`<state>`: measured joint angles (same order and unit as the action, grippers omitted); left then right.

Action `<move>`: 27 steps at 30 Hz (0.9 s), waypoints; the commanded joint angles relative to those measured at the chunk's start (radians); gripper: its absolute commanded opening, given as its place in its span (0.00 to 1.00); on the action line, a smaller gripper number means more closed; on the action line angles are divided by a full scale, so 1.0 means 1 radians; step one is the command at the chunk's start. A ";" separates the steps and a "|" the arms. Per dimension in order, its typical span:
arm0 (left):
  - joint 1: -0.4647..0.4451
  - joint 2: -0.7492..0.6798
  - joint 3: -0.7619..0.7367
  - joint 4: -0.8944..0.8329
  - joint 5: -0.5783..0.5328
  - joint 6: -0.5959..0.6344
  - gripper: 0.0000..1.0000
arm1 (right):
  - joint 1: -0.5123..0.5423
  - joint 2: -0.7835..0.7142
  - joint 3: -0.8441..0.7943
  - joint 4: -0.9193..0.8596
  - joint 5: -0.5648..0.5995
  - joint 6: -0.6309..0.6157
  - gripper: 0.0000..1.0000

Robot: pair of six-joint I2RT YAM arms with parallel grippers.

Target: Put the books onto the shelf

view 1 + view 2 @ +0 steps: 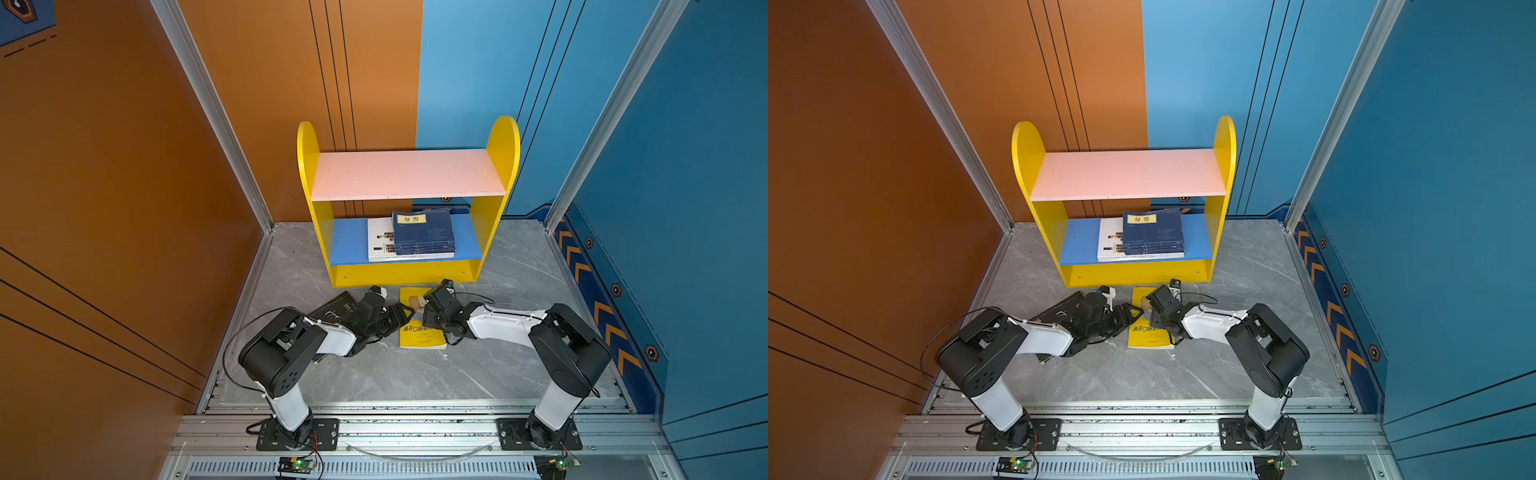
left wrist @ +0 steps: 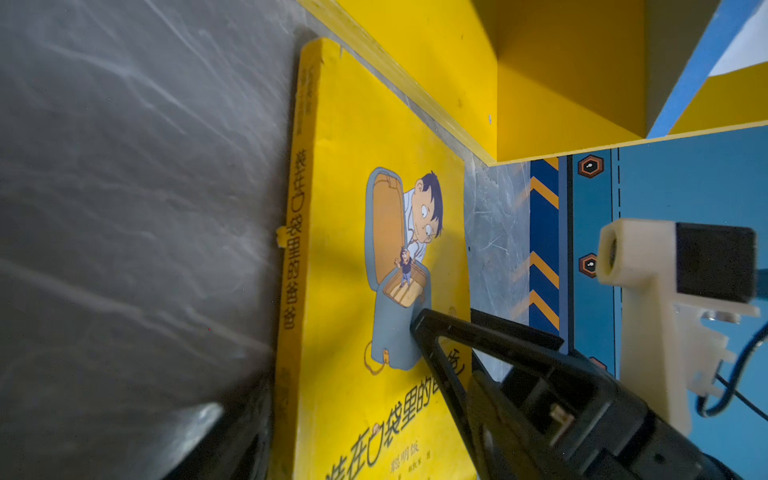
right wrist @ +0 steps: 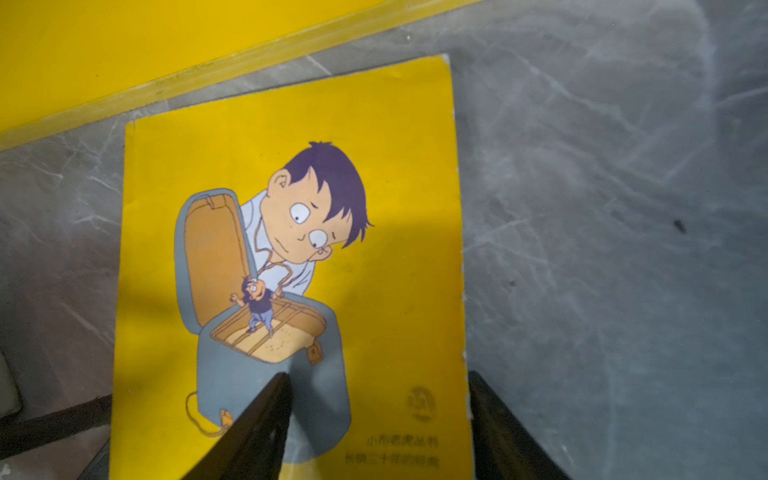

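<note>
A yellow book with a cartoon man (image 1: 415,338) (image 3: 374,137) lies flat on the grey floor just in front of the shelf (image 1: 407,274). My left gripper (image 1: 405,316) (image 2: 357,449) stands open at its spine side, low over the cover. My right gripper (image 1: 419,309) (image 3: 378,378) is open at the opposite edge, with one finger (image 3: 274,399) on the cover and the other on the floor beside the book. A black book (image 1: 332,307) lies under my left arm. On the shelf's blue lower board rest navy books (image 1: 424,232) on top of a white book (image 1: 380,241).
The shelf's pink upper board (image 1: 407,174) carries nothing. Its yellow base front (image 3: 124,50) stands close behind the yellow book. Orange wall on the left, blue wall (image 1: 685,208) on the right, aluminium rail (image 1: 415,432) along the front. Aluminium frame (image 1: 415,374) lies between the arm bases.
</note>
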<state>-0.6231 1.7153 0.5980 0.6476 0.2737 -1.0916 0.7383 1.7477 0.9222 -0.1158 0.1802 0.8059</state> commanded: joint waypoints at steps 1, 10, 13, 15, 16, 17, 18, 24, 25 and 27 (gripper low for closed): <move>-0.083 -0.003 0.080 0.209 0.210 -0.014 0.73 | 0.039 0.049 0.000 0.019 -0.176 0.013 0.65; -0.093 -0.036 0.087 0.221 0.216 -0.017 0.73 | 0.040 0.050 -0.002 0.019 -0.179 0.013 0.66; -0.095 -0.045 0.088 0.222 0.211 -0.014 0.73 | 0.040 0.050 -0.002 0.021 -0.179 0.013 0.66; -0.097 -0.045 0.088 0.222 0.211 -0.015 0.72 | 0.040 0.049 -0.003 0.022 -0.179 0.014 0.65; -0.098 -0.046 0.088 0.223 0.211 -0.015 0.73 | 0.040 0.050 -0.003 0.022 -0.179 0.013 0.66; -0.099 -0.045 0.089 0.223 0.213 -0.015 0.73 | 0.040 0.050 -0.003 0.022 -0.180 0.013 0.66; -0.101 -0.046 0.091 0.223 0.215 -0.016 0.72 | 0.041 0.050 -0.004 0.022 -0.180 0.013 0.66; -0.113 -0.048 0.106 0.268 0.231 -0.028 0.71 | 0.042 0.045 -0.011 0.023 -0.178 0.014 0.66; -0.118 -0.050 0.110 0.268 0.234 -0.023 0.71 | 0.043 0.044 -0.013 0.025 -0.178 0.013 0.66; -0.126 -0.052 0.118 0.269 0.240 -0.014 0.71 | 0.042 0.042 -0.014 0.028 -0.179 0.014 0.66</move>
<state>-0.6422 1.7130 0.6079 0.6617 0.2733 -1.0920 0.7353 1.7477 0.9218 -0.1215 0.2081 0.8059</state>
